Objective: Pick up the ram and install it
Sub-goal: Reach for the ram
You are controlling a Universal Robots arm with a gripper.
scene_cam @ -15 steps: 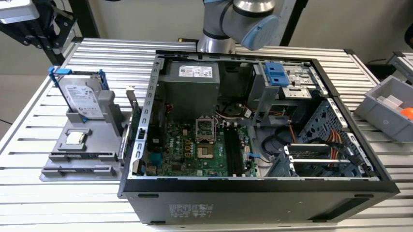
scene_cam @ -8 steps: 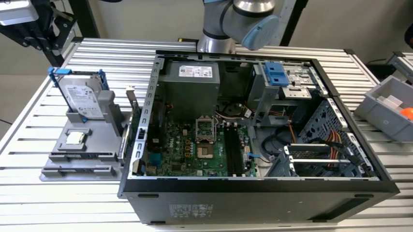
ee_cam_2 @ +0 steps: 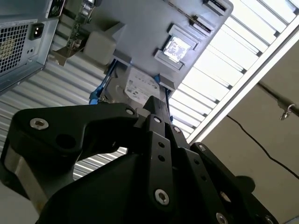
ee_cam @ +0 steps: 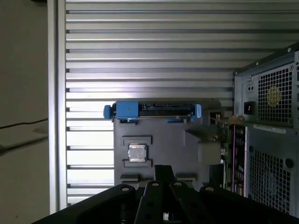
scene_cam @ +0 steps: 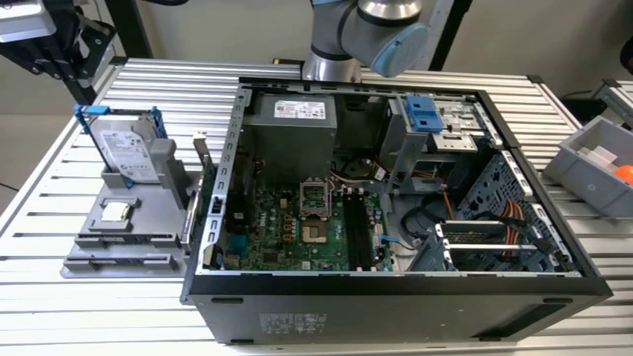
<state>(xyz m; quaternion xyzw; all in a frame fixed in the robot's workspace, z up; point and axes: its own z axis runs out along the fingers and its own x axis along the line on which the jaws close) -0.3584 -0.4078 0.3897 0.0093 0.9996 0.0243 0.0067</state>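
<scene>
The ram [scene_cam: 206, 165] is two thin dark sticks lying across the near end of a grey holder [scene_cam: 129, 222], close to the open computer case [scene_cam: 396, 289]. In the first wrist view an expansion card is a narrow greenish strip between the holder [ee_cam: 163, 135] and the case. My black gripper [scene_cam: 79, 80] hangs above the table at the exterior view's far left, beyond the holder's far end and well apart from the ram. In both wrist views the gripper [ee_cam_2: 156, 106] [ee_cam: 163, 171] looks shut, with nothing between its fingers. Long black motherboard slots [scene_cam: 356, 230] lie inside the case.
The holder also carries a silver hard drive [scene_cam: 129, 152] in a blue-handled frame and a small square chip [scene_cam: 116, 211]. A grey bin [scene_cam: 594, 174] with an orange item stands at the exterior view's right. The slatted metal table [scene_cam: 99, 311] runs around the case.
</scene>
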